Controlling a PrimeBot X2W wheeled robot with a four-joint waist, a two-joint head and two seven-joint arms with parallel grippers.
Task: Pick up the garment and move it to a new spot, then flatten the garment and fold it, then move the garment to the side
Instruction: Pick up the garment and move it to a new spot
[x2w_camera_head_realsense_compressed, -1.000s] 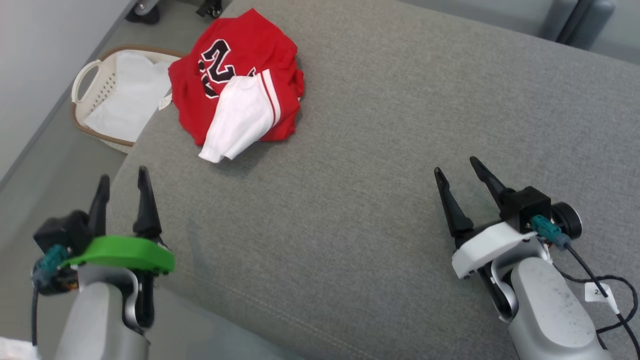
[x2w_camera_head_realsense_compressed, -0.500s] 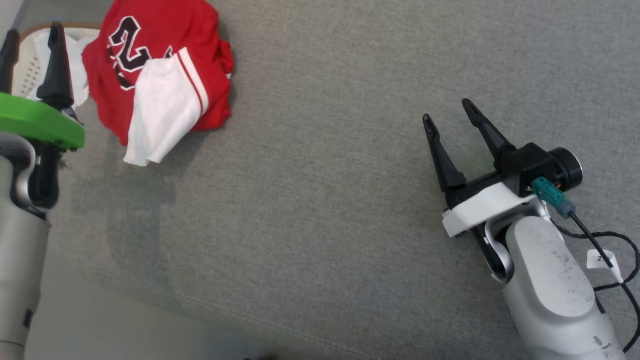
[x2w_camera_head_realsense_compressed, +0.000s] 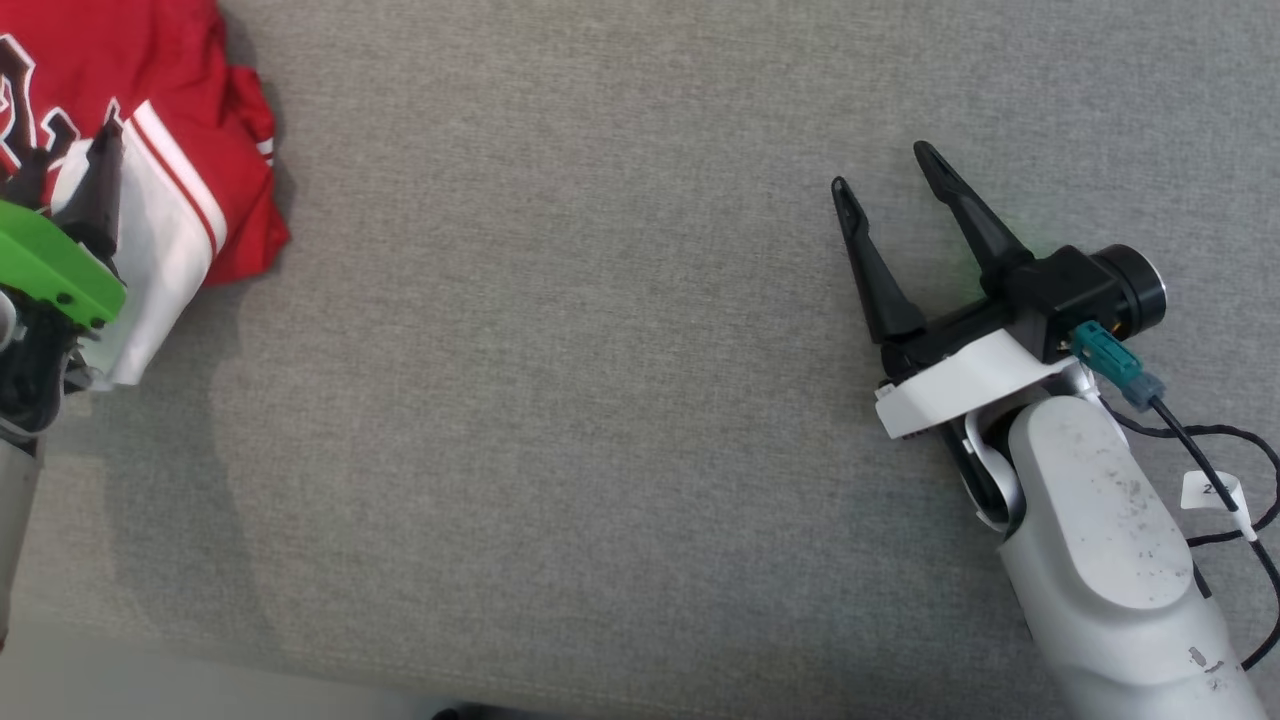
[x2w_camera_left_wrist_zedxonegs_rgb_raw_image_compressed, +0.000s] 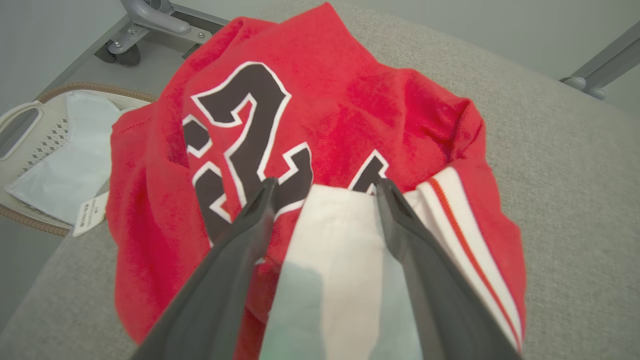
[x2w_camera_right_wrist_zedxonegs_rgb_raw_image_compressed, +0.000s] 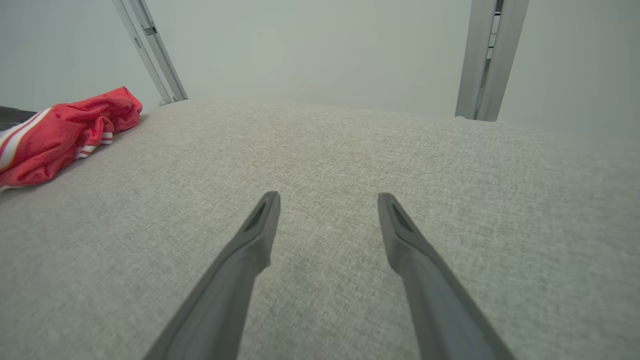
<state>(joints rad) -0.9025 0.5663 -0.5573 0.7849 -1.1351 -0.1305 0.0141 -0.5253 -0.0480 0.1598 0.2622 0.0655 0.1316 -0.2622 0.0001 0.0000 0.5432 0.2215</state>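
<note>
The garment (x2w_camera_left_wrist_zedxonegs_rgb_raw_image_compressed: 350, 110) is a crumpled red jersey with a black-and-white number and a white sleeve (x2w_camera_left_wrist_zedxonegs_rgb_raw_image_compressed: 340, 250) with red stripes. It lies on the grey cushion near its far left corner. My left gripper (x2w_camera_left_wrist_zedxonegs_rgb_raw_image_compressed: 326, 184) is open and hovers just over the garment, its fingertips on either side of the white sleeve's upper end, gripping nothing. In the head view the garment (x2w_camera_head_realsense_compressed: 215, 200) sits at the top left with the left gripper's dark finger (x2w_camera_head_realsense_compressed: 100, 185) above it. Far to the right, my right gripper (x2w_camera_head_realsense_compressed: 878, 168) is open over bare cushion (x2w_camera_right_wrist_zedxonegs_rgb_raw_image_compressed: 327, 196). The garment (x2w_camera_right_wrist_zedxonegs_rgb_raw_image_compressed: 65, 127) lies well to that gripper's left.
The grey cushioned surface (x2w_camera_head_realsense_compressed: 560, 380) stretches wide between the two arms. A white laundry basket (x2w_camera_left_wrist_zedxonegs_rgb_raw_image_compressed: 30, 125) holding white cloth stands on the floor beyond the cushion's left corner. Metal frame legs (x2w_camera_right_wrist_zedxonegs_rgb_raw_image_compressed: 487, 55) rise behind the far edge. The cushion's front edge (x2w_camera_head_realsense_compressed: 300, 665) is near.
The head camera has swung, so the whole picture has shifted left and up. My left gripper has reached forward from the cushion's front corner to over the garment. Both grippers stay open.
</note>
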